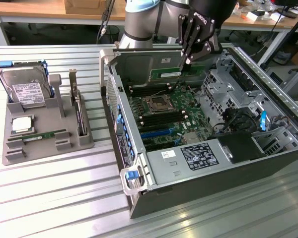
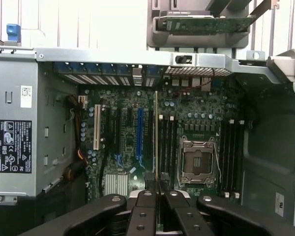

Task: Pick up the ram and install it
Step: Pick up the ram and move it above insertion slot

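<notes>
Edgewise, ram point(image 2: 156, 132) inside the tool point(image 2: 157, 181).

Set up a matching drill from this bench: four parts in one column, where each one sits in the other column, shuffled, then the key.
Parts
1. hard drive
2. processor chip
3. held ram
4. spare ram

Places
A. lying flat in the long slot of the grey tray
B. clamped in the gripper, above the motherboard inside the case
C. propped up between blue rails at one end of the tray
D. flat in the tray's square recess

Pairs: 1-C, 2-D, 3-B, 4-A
</notes>
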{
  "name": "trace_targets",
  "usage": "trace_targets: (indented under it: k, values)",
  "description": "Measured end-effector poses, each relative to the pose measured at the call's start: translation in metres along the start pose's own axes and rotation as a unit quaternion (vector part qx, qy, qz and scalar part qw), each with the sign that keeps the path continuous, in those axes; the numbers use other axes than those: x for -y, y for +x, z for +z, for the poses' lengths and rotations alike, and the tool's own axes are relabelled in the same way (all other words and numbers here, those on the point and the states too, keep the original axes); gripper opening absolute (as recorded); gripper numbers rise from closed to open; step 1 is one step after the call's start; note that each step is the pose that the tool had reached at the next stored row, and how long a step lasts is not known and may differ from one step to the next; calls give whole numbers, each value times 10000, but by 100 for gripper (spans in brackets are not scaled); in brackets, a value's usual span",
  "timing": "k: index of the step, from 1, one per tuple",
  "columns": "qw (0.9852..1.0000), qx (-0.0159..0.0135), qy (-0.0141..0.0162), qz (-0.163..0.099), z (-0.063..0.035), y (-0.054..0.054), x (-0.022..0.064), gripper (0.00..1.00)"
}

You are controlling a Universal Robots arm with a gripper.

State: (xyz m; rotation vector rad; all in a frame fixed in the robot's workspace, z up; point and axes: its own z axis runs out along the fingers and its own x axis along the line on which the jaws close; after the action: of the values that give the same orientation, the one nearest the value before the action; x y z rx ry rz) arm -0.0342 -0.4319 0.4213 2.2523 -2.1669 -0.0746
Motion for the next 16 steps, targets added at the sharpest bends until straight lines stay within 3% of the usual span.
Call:
trace_targets:
  k: [16]
  values:
    - [10000,0,0,0,21,8,194,12]
